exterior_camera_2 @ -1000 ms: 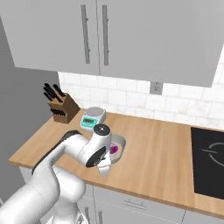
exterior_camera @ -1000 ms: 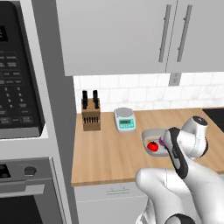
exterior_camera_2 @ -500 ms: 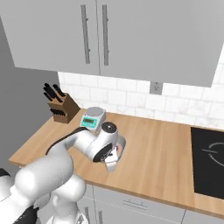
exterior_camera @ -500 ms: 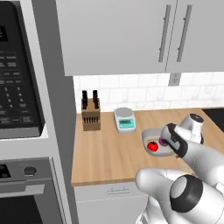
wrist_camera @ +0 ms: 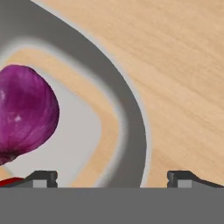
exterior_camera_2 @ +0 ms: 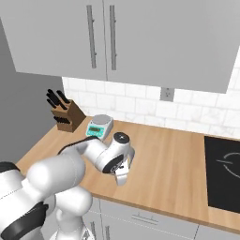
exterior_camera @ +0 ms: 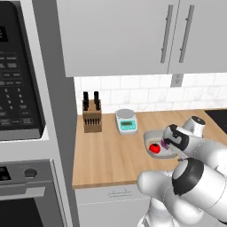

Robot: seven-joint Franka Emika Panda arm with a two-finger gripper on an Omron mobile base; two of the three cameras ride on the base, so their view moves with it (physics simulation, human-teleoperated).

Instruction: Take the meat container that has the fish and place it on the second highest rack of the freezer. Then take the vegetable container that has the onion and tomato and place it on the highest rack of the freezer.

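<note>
Wooden tabletop [exterior_camera: 106, 155] carries the grey container [exterior_camera: 150, 135] holding the tomato [exterior_camera: 154, 148], arm beside it. Right base view: wrist low over the tabletop. Hand view: claw [wrist_camera: 112, 177] wide open, empty, straddling the container's rim beside the onion [wrist_camera: 24, 111]; closing off-centre risks tipping it.

tomato [exterior_camera: 154, 148] in container [exterior_camera: 150, 135] | scale [exterior_camera: 126, 121] left-behind | knife block [exterior_camera: 91, 117] beyond

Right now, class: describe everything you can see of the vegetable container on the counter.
The vegetable container is a shallow grey tray with rounded corners and a thick rim, lying flat on the wooden counter. Inside rest a purple onion and a red tomato. The open gripper straddles its rim, one fingertip inside, one outside.
</note>
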